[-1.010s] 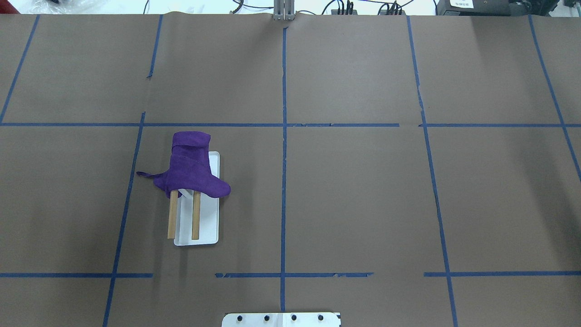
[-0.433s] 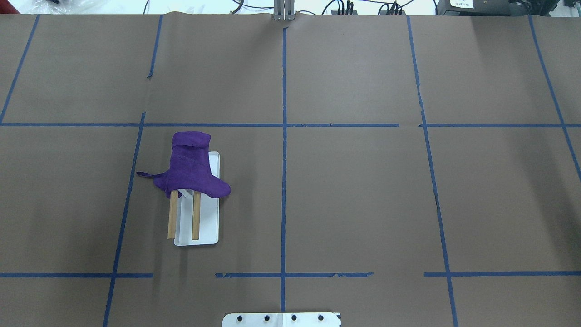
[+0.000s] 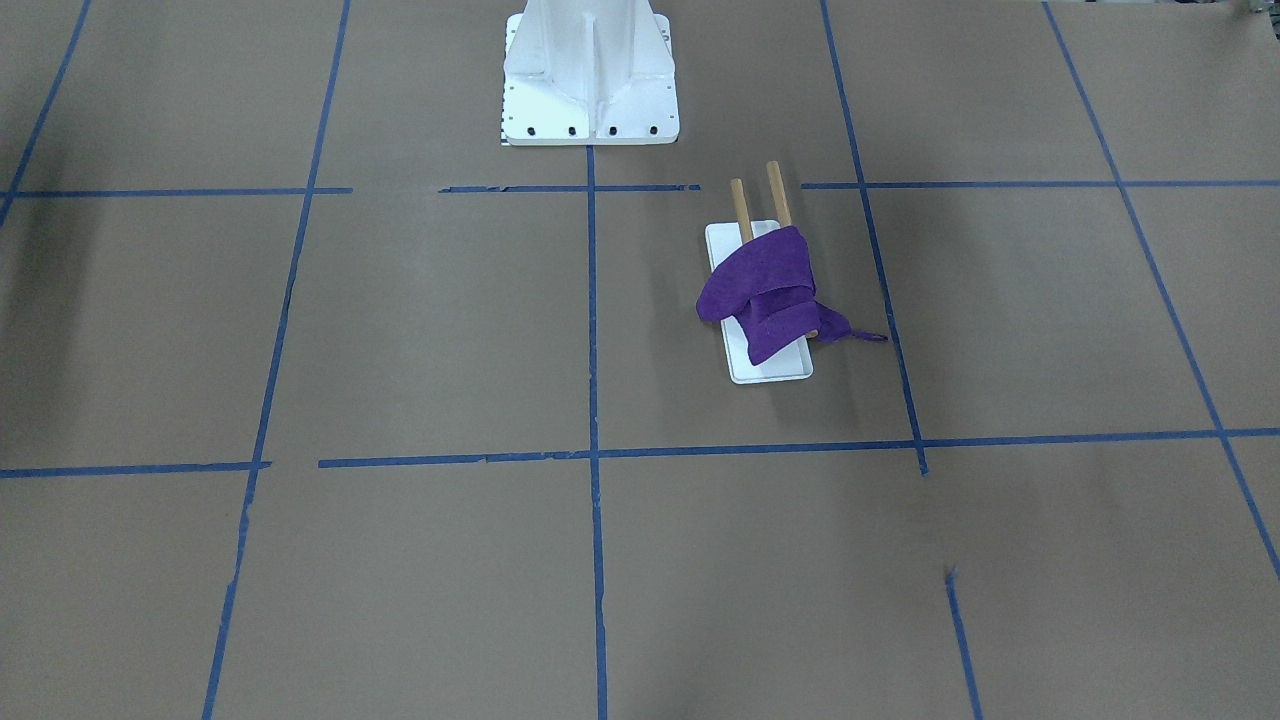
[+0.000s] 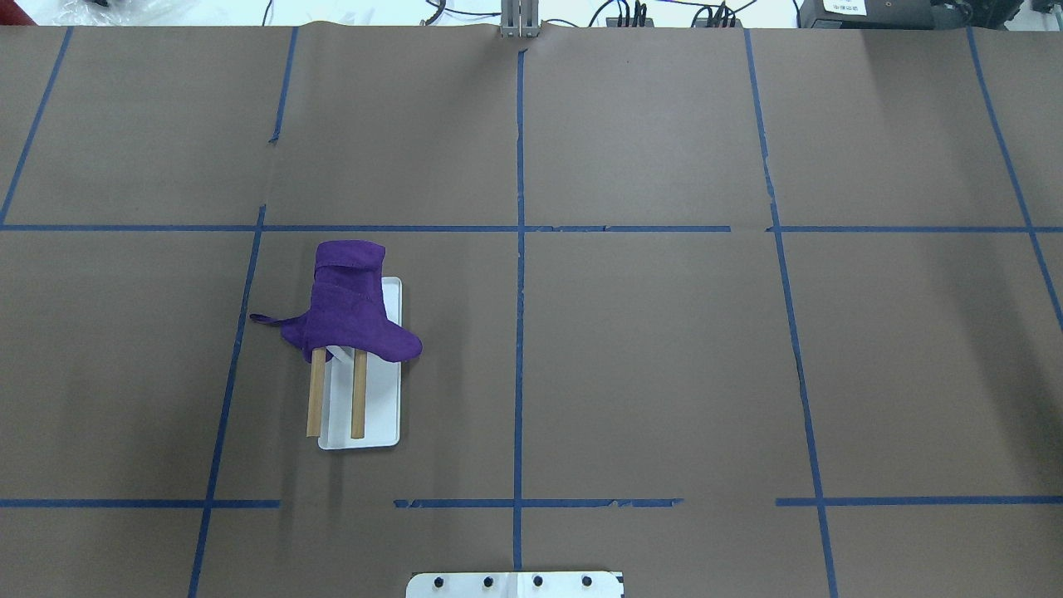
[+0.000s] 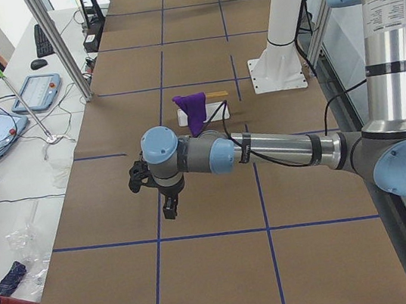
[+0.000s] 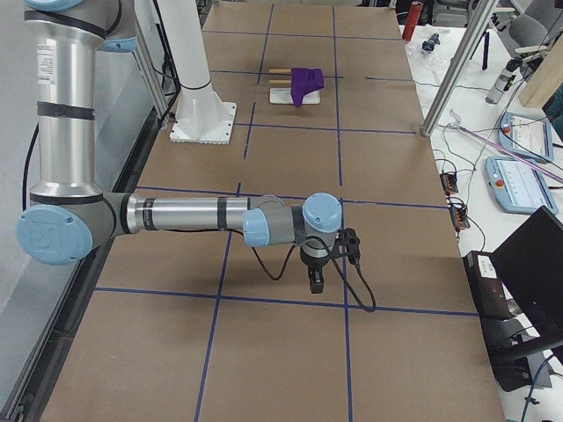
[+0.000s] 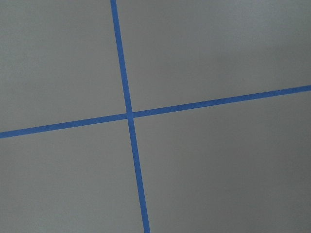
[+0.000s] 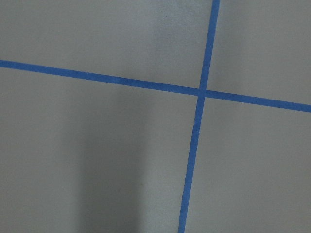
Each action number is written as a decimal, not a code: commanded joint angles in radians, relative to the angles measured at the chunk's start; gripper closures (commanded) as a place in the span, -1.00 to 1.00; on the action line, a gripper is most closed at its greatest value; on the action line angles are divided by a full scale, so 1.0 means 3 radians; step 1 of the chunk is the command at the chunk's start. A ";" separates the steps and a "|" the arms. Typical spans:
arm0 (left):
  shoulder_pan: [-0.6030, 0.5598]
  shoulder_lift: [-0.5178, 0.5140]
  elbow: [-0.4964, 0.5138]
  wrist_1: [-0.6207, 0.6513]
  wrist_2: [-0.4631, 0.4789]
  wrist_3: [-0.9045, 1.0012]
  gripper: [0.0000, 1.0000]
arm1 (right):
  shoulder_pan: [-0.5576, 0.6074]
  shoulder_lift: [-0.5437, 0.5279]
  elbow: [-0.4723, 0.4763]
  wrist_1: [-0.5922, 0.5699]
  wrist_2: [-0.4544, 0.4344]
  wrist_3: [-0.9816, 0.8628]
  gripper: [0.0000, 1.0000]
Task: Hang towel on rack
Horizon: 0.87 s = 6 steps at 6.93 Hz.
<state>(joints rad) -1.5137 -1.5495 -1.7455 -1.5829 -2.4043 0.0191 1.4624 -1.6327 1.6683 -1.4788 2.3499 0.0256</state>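
The purple towel (image 4: 349, 307) is draped over the far half of the rack's two wooden dowels (image 4: 358, 399), bunched, its thin loop (image 4: 264, 319) trailing onto the table on the left. The rack's white base (image 4: 380, 415) stands left of centre. Both also show in the front view, the towel (image 3: 765, 290) over the base (image 3: 770, 372). My left gripper (image 5: 168, 207) shows only in the left side view, high over the table, far from the rack. My right gripper (image 6: 317, 280) shows only in the right side view, also far away. I cannot tell whether either is open or shut.
The large white bolted pedestal (image 3: 590, 70) stands at the robot's edge of the brown, blue-taped table (image 4: 664, 349). Both wrist views show only bare table with crossing tape lines (image 7: 129, 115). Operators' desks with tablets (image 5: 34, 93) stand along the table edge opposite the robot.
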 commanded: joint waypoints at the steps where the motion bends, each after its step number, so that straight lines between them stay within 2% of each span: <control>1: 0.0019 -0.0004 -0.0016 -0.0001 0.0002 -0.0002 -1.00 | -0.0048 0.0073 -0.0074 0.0005 -0.0005 -0.0009 -1.00; 6: 0.0040 -0.0009 -0.0026 -0.0001 0.0012 0.0018 -1.00 | -0.0048 0.0104 -0.0064 0.0005 -0.0005 -0.0003 -1.00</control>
<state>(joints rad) -1.5047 -1.5513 -1.7514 -1.5824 -2.4024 0.0232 1.4481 -1.6029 1.6455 -1.4773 2.3485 0.0253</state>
